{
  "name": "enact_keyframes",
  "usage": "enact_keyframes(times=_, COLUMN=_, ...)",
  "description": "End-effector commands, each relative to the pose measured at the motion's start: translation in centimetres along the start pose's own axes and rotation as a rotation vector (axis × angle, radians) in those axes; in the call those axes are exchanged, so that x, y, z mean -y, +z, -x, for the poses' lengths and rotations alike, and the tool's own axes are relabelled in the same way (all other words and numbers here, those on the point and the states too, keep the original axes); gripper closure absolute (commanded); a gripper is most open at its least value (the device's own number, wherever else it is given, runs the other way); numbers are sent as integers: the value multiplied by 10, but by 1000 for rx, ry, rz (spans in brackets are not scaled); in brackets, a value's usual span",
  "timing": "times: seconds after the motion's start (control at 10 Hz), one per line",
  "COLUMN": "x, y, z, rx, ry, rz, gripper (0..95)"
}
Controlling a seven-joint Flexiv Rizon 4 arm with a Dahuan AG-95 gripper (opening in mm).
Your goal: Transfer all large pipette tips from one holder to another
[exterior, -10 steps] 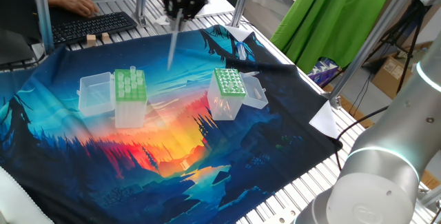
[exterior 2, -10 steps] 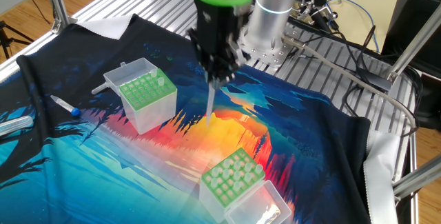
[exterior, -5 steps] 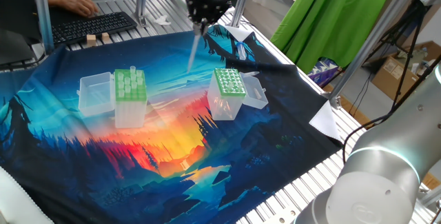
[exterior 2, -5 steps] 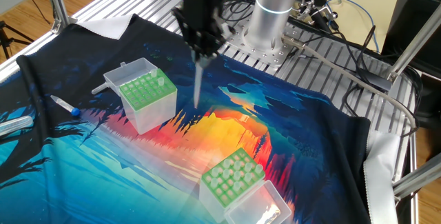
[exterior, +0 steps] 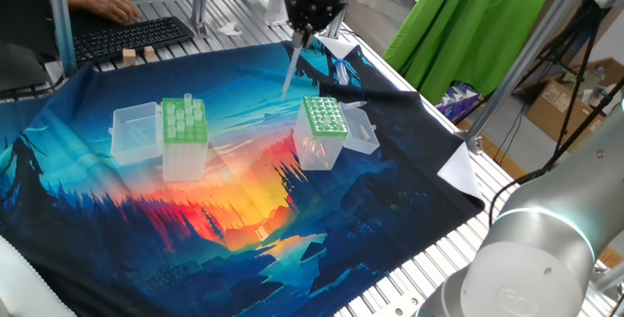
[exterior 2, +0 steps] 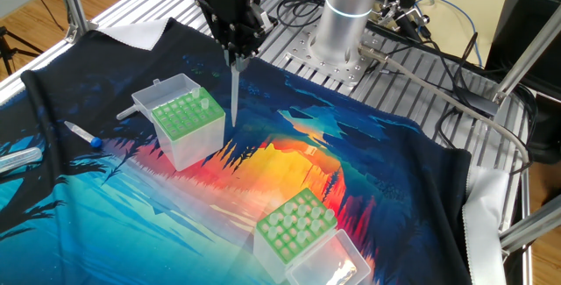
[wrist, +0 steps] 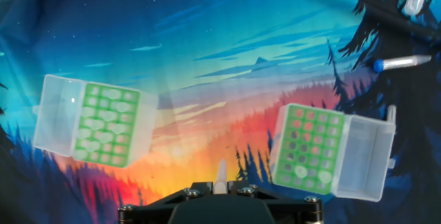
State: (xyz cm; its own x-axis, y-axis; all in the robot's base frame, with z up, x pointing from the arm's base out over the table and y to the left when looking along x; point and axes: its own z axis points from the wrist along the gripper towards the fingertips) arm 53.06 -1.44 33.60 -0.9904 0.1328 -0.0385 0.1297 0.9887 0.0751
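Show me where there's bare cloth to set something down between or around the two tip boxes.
Free: the cloth between the dotted-top box and the wide-holed box, and its right side. Crowded: left edge, by the capped tube.

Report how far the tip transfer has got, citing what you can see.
Done: little; the dark-green holder has at least one seated tip, most holes empty. In hand: the fingers grip one large tip, hanging point-down above the cloth near that holder. Left: the light-green holder looks nearly full, so most transfers remain.
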Motion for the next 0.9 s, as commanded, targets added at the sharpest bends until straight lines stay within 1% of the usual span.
enact_keyframes(times=0.1, x=0, y=-1, z=2, rx=-4, ry=13, rz=5, gripper=950)
enact_keyframes(times=0.3, x=0, y=-1, z=2, rx=-5, ry=23, rz=8, gripper=950)
enact_keyframes(times=0.5, x=0, y=0, z=2, rx=-7, ry=35, rz=4, gripper=950)
enact_keyframes(times=0.7, x=0, y=0, z=2, rx=-4, ry=61, rz=5, gripper=950)
enact_keyframes(times=0.8, x=0, y=0, z=2, rx=0, ry=99, rz=-4, gripper=950)
enact_keyframes(times=0.9, x=0, y=0, z=2, rx=-4, ry=121, rz=-11, gripper=950)
